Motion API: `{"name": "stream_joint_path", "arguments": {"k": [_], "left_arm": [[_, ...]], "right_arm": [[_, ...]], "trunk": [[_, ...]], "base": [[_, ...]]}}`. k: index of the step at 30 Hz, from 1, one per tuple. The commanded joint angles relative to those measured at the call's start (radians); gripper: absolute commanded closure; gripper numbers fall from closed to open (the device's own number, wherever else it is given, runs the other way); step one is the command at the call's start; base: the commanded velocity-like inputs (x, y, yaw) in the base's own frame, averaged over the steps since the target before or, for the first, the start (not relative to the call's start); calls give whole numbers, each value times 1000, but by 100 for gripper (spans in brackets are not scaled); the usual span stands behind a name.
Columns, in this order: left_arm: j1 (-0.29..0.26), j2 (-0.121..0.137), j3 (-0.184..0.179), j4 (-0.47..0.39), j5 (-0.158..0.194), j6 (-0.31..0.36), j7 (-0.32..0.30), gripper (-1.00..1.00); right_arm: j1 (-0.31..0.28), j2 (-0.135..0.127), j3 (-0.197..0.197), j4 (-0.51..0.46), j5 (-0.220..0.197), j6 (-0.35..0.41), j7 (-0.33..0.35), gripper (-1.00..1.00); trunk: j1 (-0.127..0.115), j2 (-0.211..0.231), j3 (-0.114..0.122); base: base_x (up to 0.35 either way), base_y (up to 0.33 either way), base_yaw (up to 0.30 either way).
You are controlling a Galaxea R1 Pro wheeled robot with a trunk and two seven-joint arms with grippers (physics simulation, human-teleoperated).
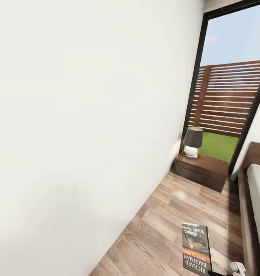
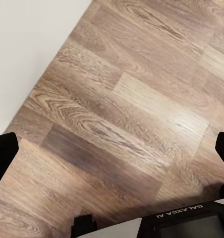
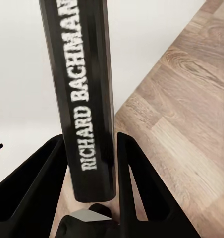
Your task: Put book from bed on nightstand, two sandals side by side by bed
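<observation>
I see the book point(image 1: 196, 248) at the lower edge of my head view, over the wood-plank floor and just beside the bed point(image 1: 256, 214); its dark cover faces up, with an orange band and white "Richard Bachman" lettering. In my right wrist view its dark spine point(image 3: 84, 94) stands upright between the two black fingers point(image 3: 134, 183) of the right gripper point(image 3: 89, 173), which pinch it (the lettering runs along the spine). The nightstand point(image 1: 200, 170), low and dark brown with drawers, sits against the white wall by the tall window, well apart from the book. The bed shows a grey mattress in a dark wooden frame.
</observation>
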Motion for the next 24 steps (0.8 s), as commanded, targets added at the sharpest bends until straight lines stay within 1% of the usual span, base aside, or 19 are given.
{"name": "stream_joint_path", "arguments": {"k": [1, 17, 20, 24], "left_arm": [[-1, 0, 9, 1, -9, -3, -3, -100], [-1, 0, 9, 1, -10, -3, -3, -100], [-1, 0, 9, 1, -10, -3, -3, -100], [-1, 0, 9, 1, -10, -3, -3, -100]], "right_arm": [[-1, 0, 2, 1, -11, 8, 3, 100], [-1, -1, 2, 1, -11, 8, 3, 100], [-1, 0, 2, 1, -11, 8, 3, 100], [-1, 0, 2, 1, -11, 8, 3, 100]], "trunk": [[1, -1, -2], [1, -1, -2], [1, -1, -2], [1, -1, -2]], "base": [[258, 0, -236], [307, 0, -236], [151, 0, -236], [36, 0, -236]]}}
